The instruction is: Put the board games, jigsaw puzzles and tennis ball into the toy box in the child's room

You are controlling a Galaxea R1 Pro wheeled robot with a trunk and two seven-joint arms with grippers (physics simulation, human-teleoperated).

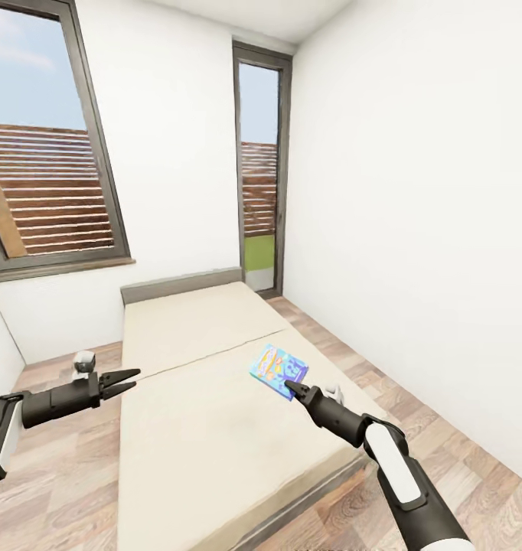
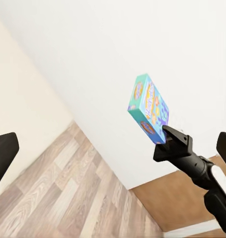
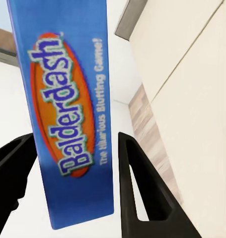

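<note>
My right gripper (image 1: pixel 293 388) is clamped on the near edge of the light-blue board game (image 1: pixel 277 369), holding it just above the bed (image 1: pixel 215 398), over the side nearest the white wall. In the right wrist view the box's narrow printed side (image 3: pixel 68 109) stands between my two fingers (image 3: pixel 137 188). I judge it light and stiff, a cardboard box with smooth printed faces that may slip. Pinched at one edge it can swing, so a hold nearer the middle of a long side would be steadier. My left gripper (image 1: pixel 122 380) hangs over the bed's other edge, apparently parted and holding nothing, though that is hard to confirm.
</note>
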